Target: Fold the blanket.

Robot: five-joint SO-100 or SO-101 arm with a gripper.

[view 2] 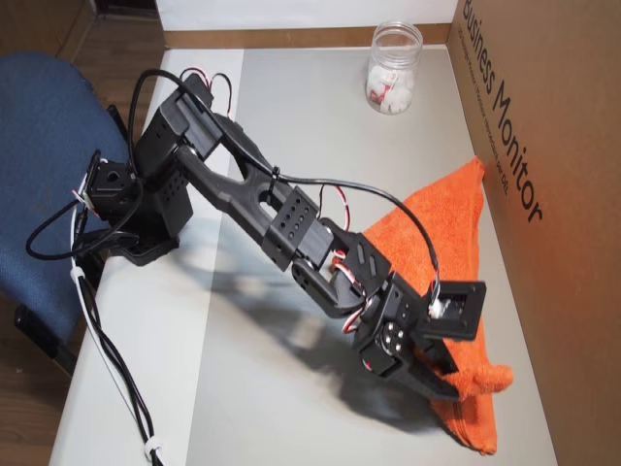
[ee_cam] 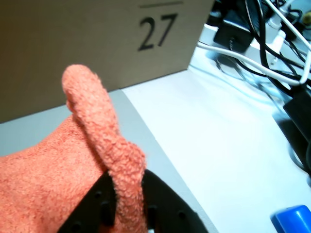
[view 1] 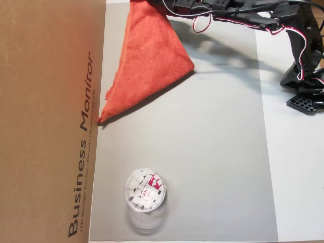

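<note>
Between the gripper's [view 2: 448, 381] black jaws a raised fold of the blanket [view 2: 441, 243] is pinched tight, seen close in the wrist view. The rest of the blanket slopes down from the gripper onto the grey mat [view 1: 202, 152], beside the cardboard box [view 1: 45, 121]. A clear tub [view 1: 145, 191] stands well away from it.

The arm [view 2: 262, 199] reached from its base at the left across the grey surface [view 2: 291, 107] toward the lower right. Its tool [view 2: 448, 377] was closed on a bunched fold of the blanket [view 2: 437, 233], lifting it. The blanket lay against the cardboard box [view 2: 543, 146]. A clear jar [view 2: 393, 68] of white pieces stood at the top, well apart.
</note>
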